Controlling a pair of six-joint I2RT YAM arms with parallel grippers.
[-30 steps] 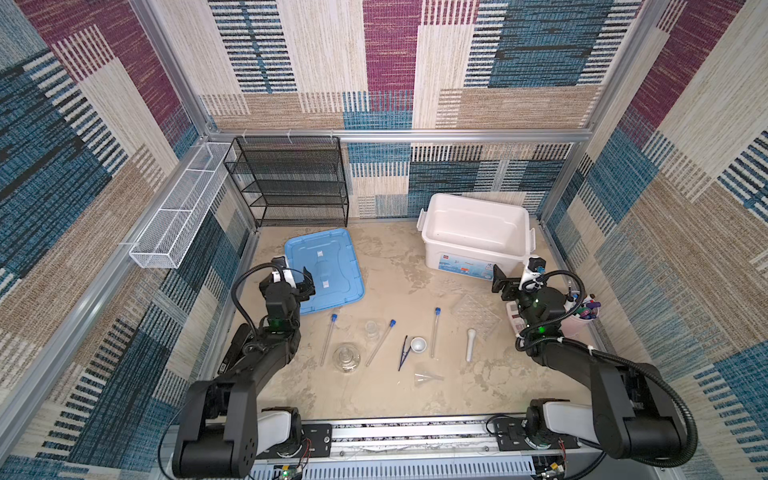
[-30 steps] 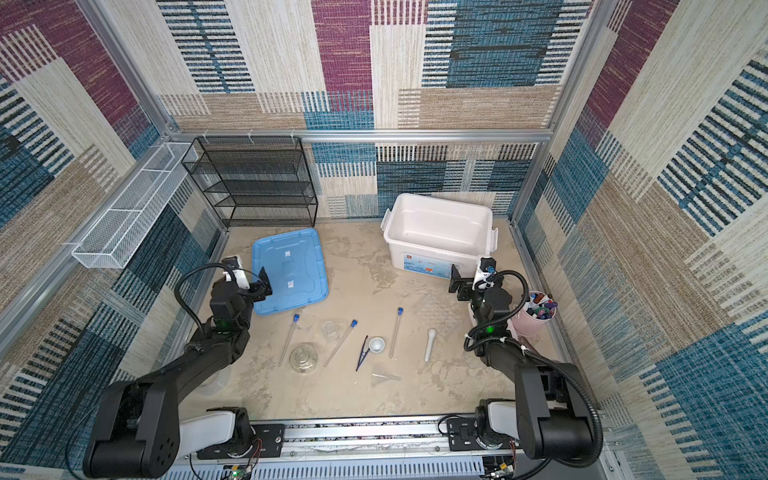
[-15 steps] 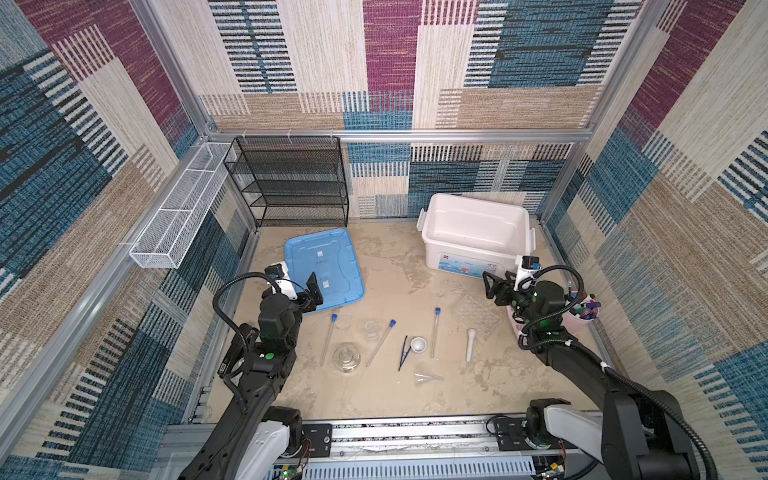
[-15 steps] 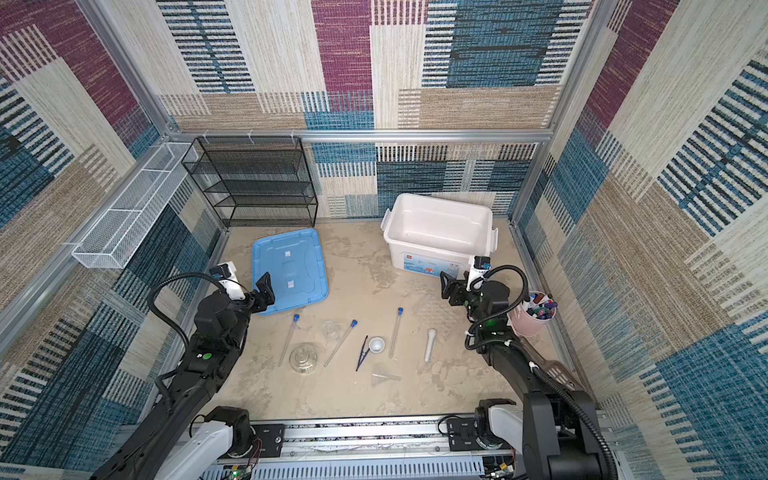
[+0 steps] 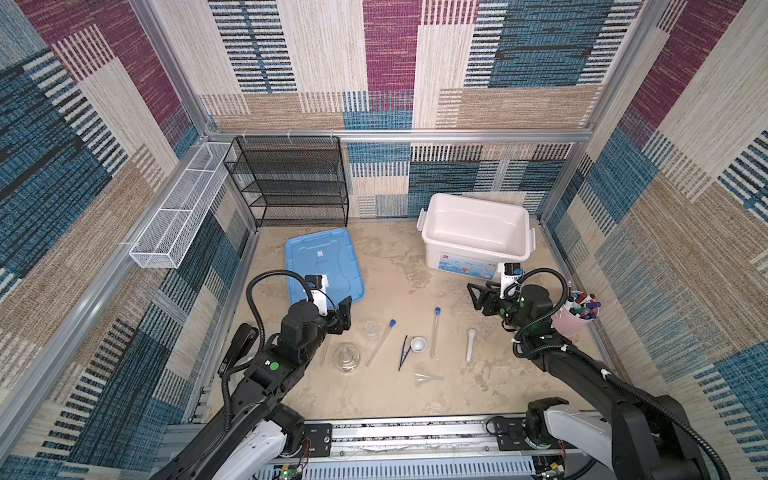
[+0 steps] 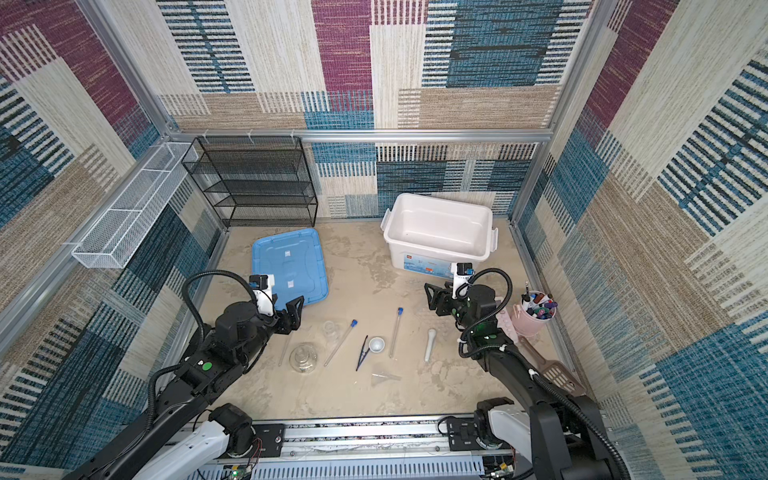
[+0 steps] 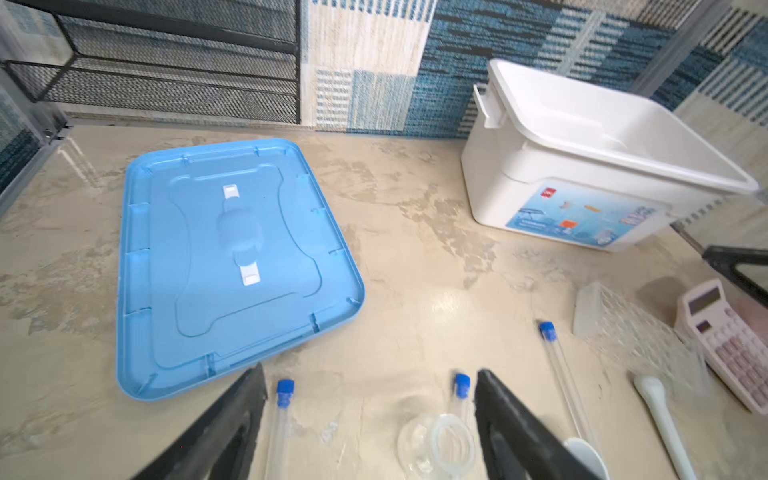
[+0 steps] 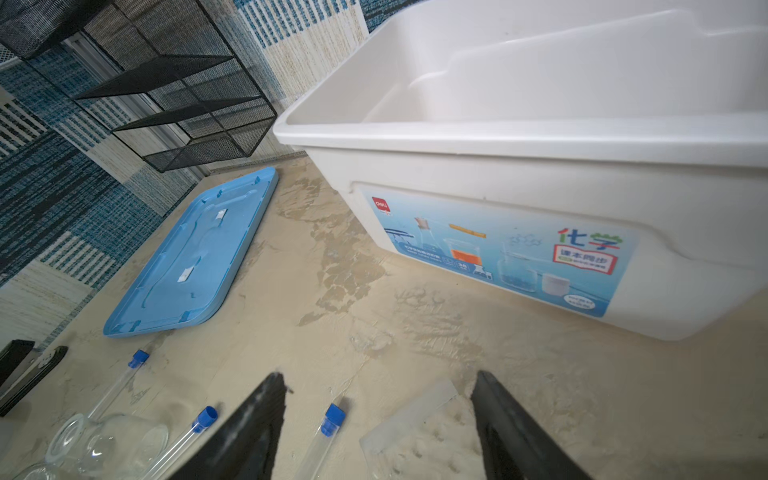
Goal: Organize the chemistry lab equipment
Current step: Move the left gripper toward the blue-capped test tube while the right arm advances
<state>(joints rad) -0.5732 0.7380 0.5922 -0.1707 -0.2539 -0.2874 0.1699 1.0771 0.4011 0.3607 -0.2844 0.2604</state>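
showing brn scoop [image 6: 557,376] — a top view only

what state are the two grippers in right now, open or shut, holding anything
left gripper: open, holding nothing.
right gripper: open, holding nothing.

Left test tube [image 6: 284,353], middle test tube [image 5: 380,342], right test tube [image 5: 434,332]: clear, blue-capped, laid flat.
Flask [image 5: 346,357]: clear glass, stood upright between left and middle tubes.
Beaker [image 5: 371,328]: clear, set just behind the flask.
Tweezers [image 5: 404,352]: dark blue, laid just beside the mortar [image 5: 418,344], which is small and white.
Pestle [image 5: 470,345]: white, laid flat right of the right tube.
Funnel [image 5: 426,377]: clear, laid on its side, nearest the front.
Rack [image 7: 623,328]: clear plastic, placed beyond the pestle.
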